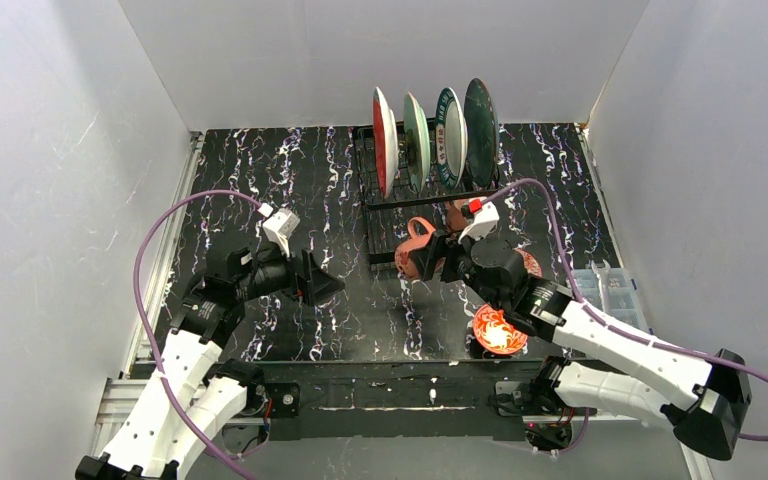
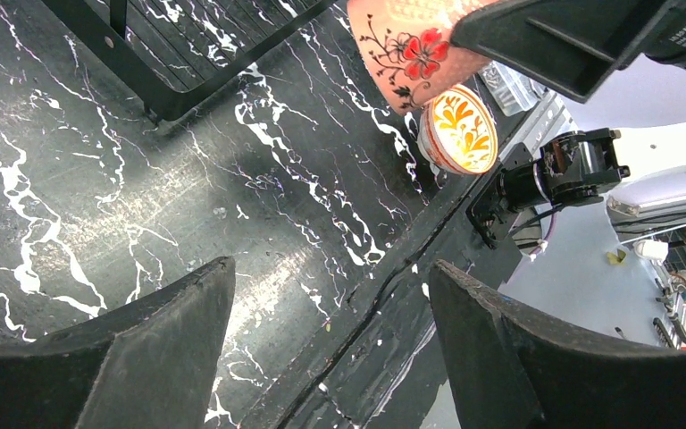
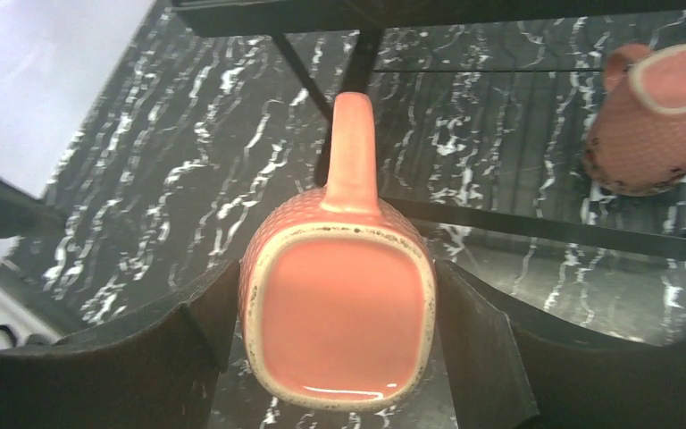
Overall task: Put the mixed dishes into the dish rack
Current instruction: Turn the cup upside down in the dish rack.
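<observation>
I am holding the terracotta mug (image 3: 339, 313), square-based and pale-ringed underneath, in my right pincer (image 3: 336, 286). The two black fingers are pressing its opposite walls, its base is facing my wrist and its handle is pointing away toward the black wire dish rack (image 1: 370, 225). The mug is hanging over the rack's near rail, not resting on the grid as far as I can judge.

To do this step well, I am planning to carry it further in over the flat grid and bring it down beside the second terracotta mug (image 3: 650, 112), which is standing upside down there. I mean to lower until the wire takes the weight before easing my fingers apart, and to watch that the handle is not snagging a bar. I am staying well short of the four round plates (image 1: 416, 140) standing upright in the far slots.

A small red-patterned bowl (image 1: 498, 330) is waiting on the black marbled tabletop (image 1: 260, 170) by my right forearm. My left pincer (image 2: 330, 295) is hovering wide and empty above the tabletop, left of the rack.
</observation>
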Robot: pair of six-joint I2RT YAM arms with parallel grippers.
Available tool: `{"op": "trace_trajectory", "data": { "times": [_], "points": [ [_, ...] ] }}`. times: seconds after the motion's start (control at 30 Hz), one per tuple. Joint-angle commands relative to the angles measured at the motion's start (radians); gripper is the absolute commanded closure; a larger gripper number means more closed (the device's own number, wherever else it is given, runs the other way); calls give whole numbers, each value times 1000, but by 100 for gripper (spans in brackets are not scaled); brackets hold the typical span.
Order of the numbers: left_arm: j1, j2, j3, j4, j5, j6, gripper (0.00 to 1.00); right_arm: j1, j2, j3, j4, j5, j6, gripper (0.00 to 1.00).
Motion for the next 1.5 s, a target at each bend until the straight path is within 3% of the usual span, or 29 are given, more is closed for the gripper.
{"op": "trace_trajectory", "data": {
  "times": [0.0, 0.73, 1.47],
  "points": [
    [-1, -4, 7, -16, 14, 20, 22, -3, 29, 93, 58, 130, -101, 67],
    [-1, 3, 3, -29, -29, -6, 21, -2, 280, 154, 205, 264, -249, 67],
    [-1, -5, 9, -61, -70, 9, 20, -17, 435, 165, 355, 294, -269, 67]
  ]
}}
